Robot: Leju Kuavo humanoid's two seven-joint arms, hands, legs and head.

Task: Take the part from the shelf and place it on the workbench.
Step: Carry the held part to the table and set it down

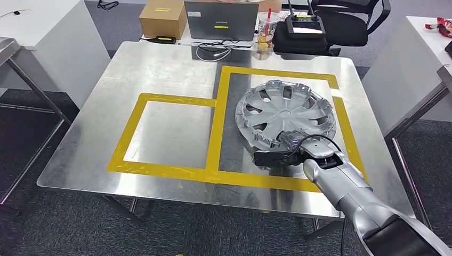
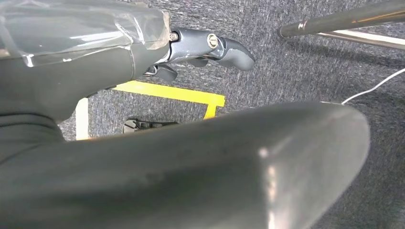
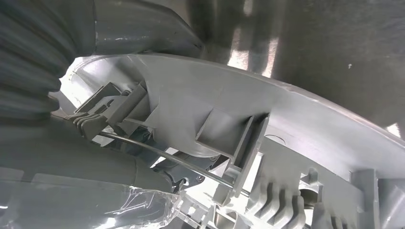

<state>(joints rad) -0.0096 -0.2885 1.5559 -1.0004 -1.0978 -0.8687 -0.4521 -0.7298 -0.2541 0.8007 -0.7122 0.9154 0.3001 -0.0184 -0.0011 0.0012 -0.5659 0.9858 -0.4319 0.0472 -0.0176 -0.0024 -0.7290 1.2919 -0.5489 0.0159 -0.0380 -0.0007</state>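
The part is a silver wheel cover (image 1: 285,112). It lies inner side up on the steel workbench (image 1: 170,69), inside the right-hand yellow tape frame (image 1: 277,71). My right hand (image 1: 290,146) reaches in from the near right and grips the cover's near rim. Up close, the grey rim (image 3: 267,105) with its clips and wire ring sits between my thumb (image 3: 138,28) and the fingers (image 3: 95,167) over it. My left hand (image 2: 205,47) hangs over the carpet beside the bench and holds nothing, its thumb standing out.
A second, smaller yellow tape square (image 1: 165,133) lies left of the cover. At the bench's far edge are a cardboard box (image 1: 162,18), a laptop (image 1: 221,20), a cup (image 1: 266,24) and a controller (image 1: 305,25). White tables flank both sides.
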